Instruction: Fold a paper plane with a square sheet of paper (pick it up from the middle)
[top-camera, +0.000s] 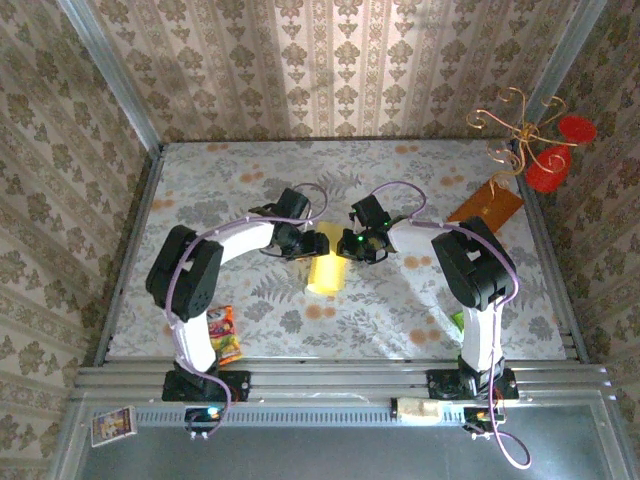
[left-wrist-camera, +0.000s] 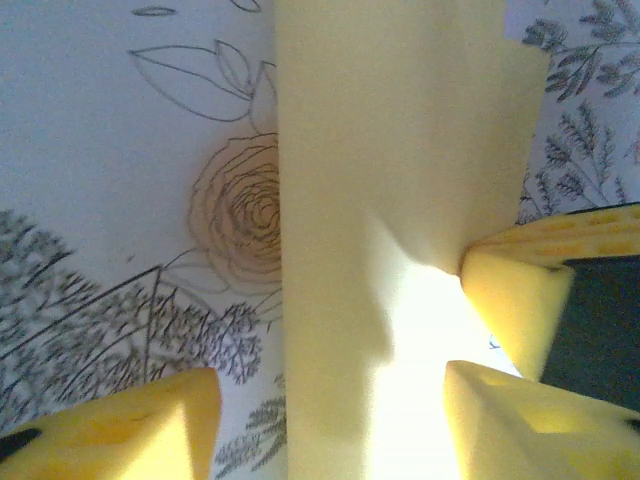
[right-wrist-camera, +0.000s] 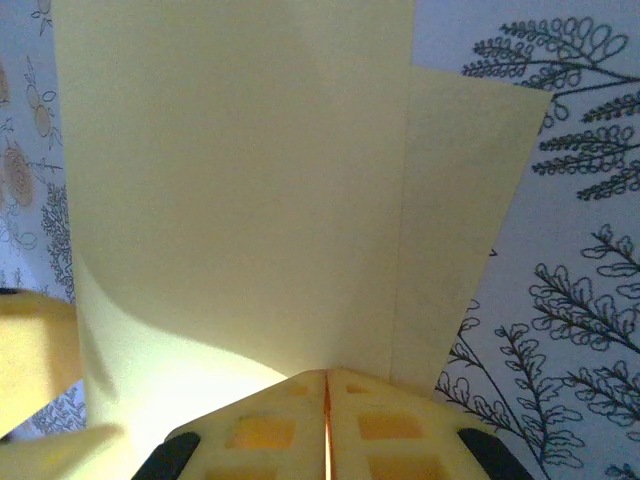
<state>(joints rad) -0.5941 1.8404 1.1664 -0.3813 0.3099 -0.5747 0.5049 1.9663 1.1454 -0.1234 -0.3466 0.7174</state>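
The square sheet of paper (top-camera: 322, 265) is pale yellow and lies folded into a narrow layered strip at mid table. I cannot make out a pointed paper plane shape in it. My left gripper (top-camera: 300, 243) is at its left side. In the left wrist view that gripper (left-wrist-camera: 330, 430) is open, with its foam fingers (left-wrist-camera: 120, 430) straddling the paper strip (left-wrist-camera: 390, 180). My right gripper (top-camera: 352, 246) meets the strip from the right. Its jaws (right-wrist-camera: 327, 378) are pressed together on top of the folded paper, pressing it down. The right gripper's fingertip (left-wrist-camera: 510, 300) touches the strip's right edge.
An orange-brown board (top-camera: 487, 207) lies at the back right, beside a gold wire stand with red ornaments (top-camera: 545, 150). A colourful snack packet (top-camera: 226, 335) sits by the left arm's base. Something small and green (top-camera: 457, 322) lies by the right arm. The floral tablecloth (top-camera: 220, 200) is open on the left.
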